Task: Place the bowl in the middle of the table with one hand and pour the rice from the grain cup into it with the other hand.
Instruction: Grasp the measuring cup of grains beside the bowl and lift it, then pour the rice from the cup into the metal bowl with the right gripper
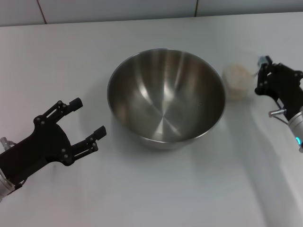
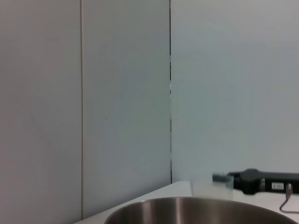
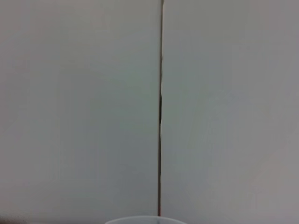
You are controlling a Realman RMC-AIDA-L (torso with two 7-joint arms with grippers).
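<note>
The bowl (image 1: 165, 97) is set mid-table (image 1: 189, 189), freed by the spread left claw (image 1: 87, 118) at eight o'clock, while the rice-filled grain cup (image 1: 237, 80) at three o'clock is held by the right claw (image 1: 262, 75).

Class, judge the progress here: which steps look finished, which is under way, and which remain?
Done: the bowl sits mid-table, and the left gripper is open, clear of it. Under way: the right gripper holds the grain cup. Left: the rice is unpoured; the bowl is empty.
</note>
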